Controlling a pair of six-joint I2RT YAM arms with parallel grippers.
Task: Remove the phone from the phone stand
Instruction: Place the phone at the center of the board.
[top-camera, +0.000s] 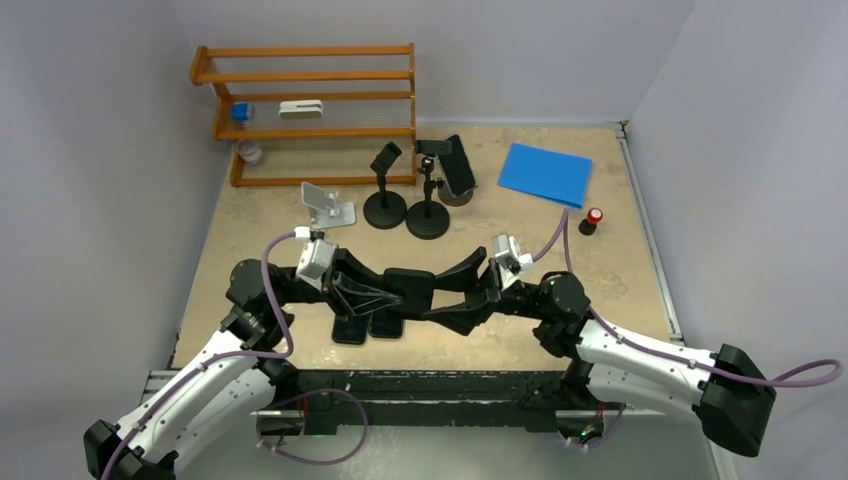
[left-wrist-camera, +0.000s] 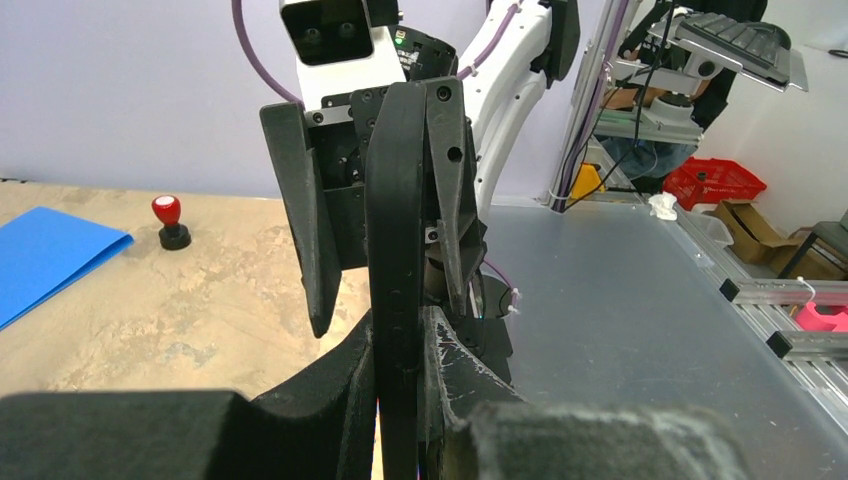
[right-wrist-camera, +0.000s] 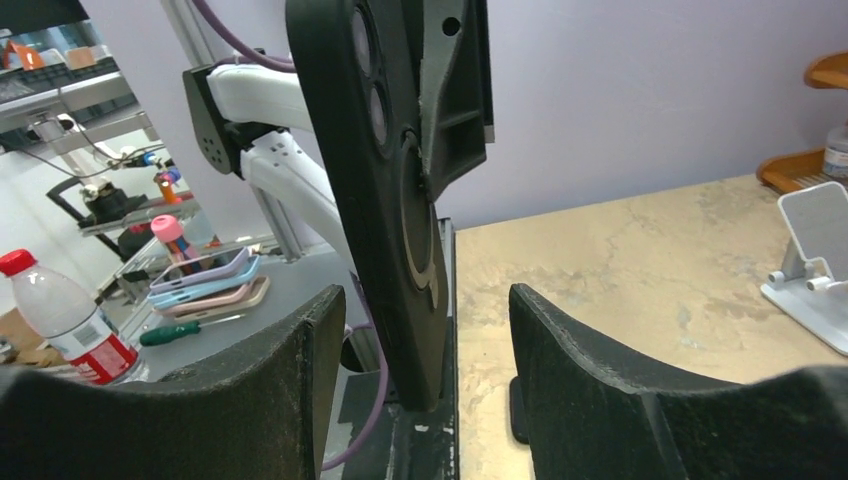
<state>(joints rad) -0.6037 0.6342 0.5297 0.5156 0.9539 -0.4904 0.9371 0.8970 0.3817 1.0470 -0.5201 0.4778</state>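
Observation:
A black phone (top-camera: 408, 290) hangs above the table's near middle, between both arms. My left gripper (top-camera: 395, 295) is shut on one end of it. In the left wrist view the phone (left-wrist-camera: 398, 250) stands edge-on, clamped between my left gripper's (left-wrist-camera: 400, 400) two pads. My right gripper (top-camera: 432, 298) is open, with its fingers on either side of the phone's other end. In the right wrist view the phone's back (right-wrist-camera: 400, 200), with camera lenses, sits between my right gripper's (right-wrist-camera: 425, 300) spread fingers. A white phone stand (top-camera: 330, 205) and two black stands (top-camera: 385, 205) (top-camera: 428, 215) hold nothing.
Another black phone (top-camera: 460, 165) leans on a stand at the back. Two dark phones (top-camera: 350, 328) (top-camera: 386, 325) lie flat under the grippers. A blue folder (top-camera: 545, 173) and a red stamp (top-camera: 593, 220) are at the right, and a wooden rack (top-camera: 310, 110) stands at the back left.

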